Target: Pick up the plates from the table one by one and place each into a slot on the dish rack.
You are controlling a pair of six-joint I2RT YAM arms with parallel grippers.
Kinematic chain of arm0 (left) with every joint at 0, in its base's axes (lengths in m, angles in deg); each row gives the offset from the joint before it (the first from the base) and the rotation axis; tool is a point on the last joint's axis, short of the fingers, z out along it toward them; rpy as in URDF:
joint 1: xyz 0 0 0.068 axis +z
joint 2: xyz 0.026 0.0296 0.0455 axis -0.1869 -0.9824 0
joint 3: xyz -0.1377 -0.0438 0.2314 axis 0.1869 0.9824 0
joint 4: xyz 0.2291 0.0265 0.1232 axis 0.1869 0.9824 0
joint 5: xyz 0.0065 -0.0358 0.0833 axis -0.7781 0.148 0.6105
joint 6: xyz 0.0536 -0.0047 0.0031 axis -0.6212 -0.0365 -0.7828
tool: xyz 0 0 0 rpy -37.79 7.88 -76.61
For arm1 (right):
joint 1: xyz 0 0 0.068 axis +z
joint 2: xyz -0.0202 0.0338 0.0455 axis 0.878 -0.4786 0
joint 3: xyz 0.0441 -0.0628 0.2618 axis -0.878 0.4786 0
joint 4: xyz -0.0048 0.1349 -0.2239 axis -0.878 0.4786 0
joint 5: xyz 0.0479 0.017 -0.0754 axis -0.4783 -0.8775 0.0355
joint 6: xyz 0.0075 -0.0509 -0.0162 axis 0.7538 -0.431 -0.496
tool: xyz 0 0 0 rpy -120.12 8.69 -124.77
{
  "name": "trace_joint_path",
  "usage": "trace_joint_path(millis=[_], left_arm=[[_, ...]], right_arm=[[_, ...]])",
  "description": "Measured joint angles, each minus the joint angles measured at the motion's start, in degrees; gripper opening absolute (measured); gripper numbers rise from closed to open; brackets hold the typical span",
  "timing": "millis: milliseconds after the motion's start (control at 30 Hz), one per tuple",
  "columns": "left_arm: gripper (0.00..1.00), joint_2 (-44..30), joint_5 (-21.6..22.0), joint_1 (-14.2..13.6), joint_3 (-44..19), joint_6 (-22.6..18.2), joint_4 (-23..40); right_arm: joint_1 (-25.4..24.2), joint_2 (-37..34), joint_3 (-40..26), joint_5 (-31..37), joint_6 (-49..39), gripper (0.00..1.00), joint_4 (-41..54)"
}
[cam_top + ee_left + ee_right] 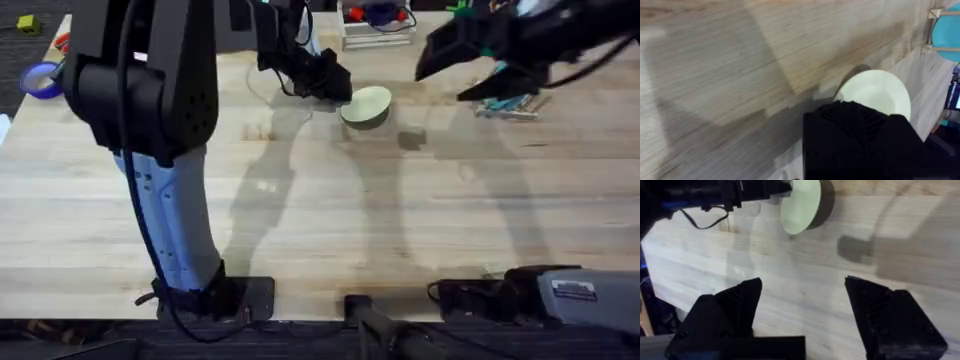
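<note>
Yellow plate held tilted above the surface, at about 12 o'clock

The right fingers [802, 310] are spread wide and empty above bare surface [330, 220]. Farther off, the pale yellow plate [366, 106] is gripped by its rim in the left fingers [335, 85] and tipped on edge, probably for slotting upright between the dish rack [931, 30] pegs.

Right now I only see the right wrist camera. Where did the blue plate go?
Observer: The left wrist view shows the light blue plate standing between the dish rack's pegs.
Operator: Where's that rack from my gripper?
Observer: Overhead, it sits at the table's far right, under your arm, behind the open right gripper.
Operator: Whose gripper has the yellow plate?
Observer: Overhead, the arm based at the lower left reaches across; its left gripper holds the pale yellow plate.
</note>
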Motion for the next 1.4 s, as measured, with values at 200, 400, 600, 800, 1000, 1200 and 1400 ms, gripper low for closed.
trace_joint_path(millis=[200,400,600,800,1000,1200,1400], left_arm=[[0.039,0.0,0.0,0.0,0.0,0.0,0.0],[0.039,0.0,0.0,0.0,0.0,0.2,0.0],[0.039,0.0,0.0,0.0,0.0,0.2,0.0],[0.038,0.0,0.0,0.0,0.0,0.2,0.0],[0.038,0.0,0.0,0.0,0.0,0.2,0.0],[0.039,0.0,0.0,0.0,0.0,0.2,0.0],[0.038,0.0,0.0,0.0,0.0,0.2,0.0]], right_arm=[[2.8,-7.3,0.0,0.0,1.6,0.995,-3.7],[5.4,-15.1,0.0,-2.6,2.6,0.994,-10.7],[7.2,-21.8,0.0,-3.9,5.6,0.994,-17.0],[8.0,-26.2,0.0,-4.5,7.3,0.994,-20.4],[8.2,-27.6,0.1,-4.5,7.9,0.994,-23.7],[8.2,-27.6,0.1,-4.7,8.1,0.915,-25.8],[8.2,-27.6,0.1,-4.7,8.2,0.577,-25.7]])
